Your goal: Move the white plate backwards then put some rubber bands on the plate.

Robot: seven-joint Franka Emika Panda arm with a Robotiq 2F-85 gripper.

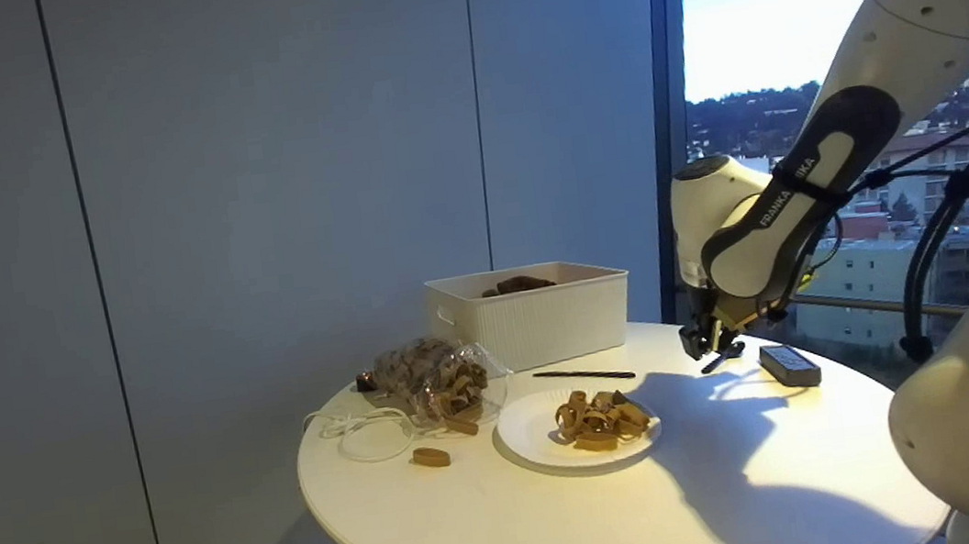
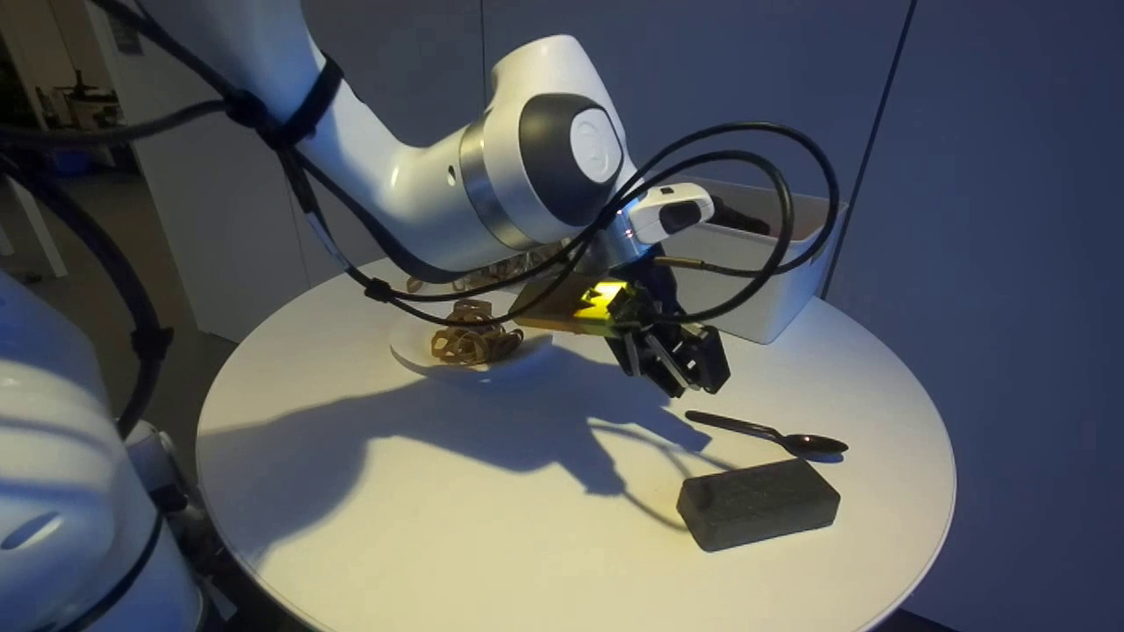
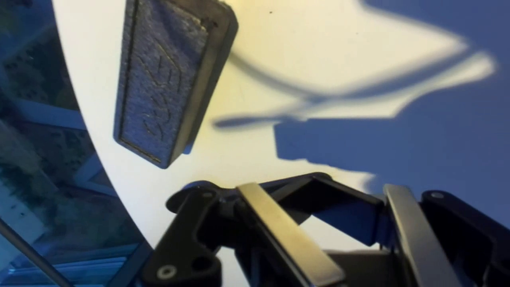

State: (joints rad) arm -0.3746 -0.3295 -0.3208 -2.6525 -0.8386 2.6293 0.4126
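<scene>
The white plate (image 1: 524,429) lies on the round white table with a pile of tan rubber bands (image 1: 595,420) on it, mostly on its right half. In an exterior view the arm partly covers the plate (image 2: 402,353). A clear plastic bag of rubber bands (image 1: 452,382) lies beside the plate, with one loose band (image 1: 431,457) in front. My gripper (image 1: 703,349) is above the table, well to the side of the plate. In the wrist view the tips of my gripper (image 3: 314,183) meet and hold nothing visible. The plate is out of the wrist view.
A grey eraser block (image 3: 159,79) and a black spoon (image 2: 764,430) lie near the table edge, close below my gripper. A white bin (image 1: 538,330) stands at the back. A dark thin stick (image 1: 585,375) lies behind the plate. A white cable (image 1: 370,434) lies by the bag.
</scene>
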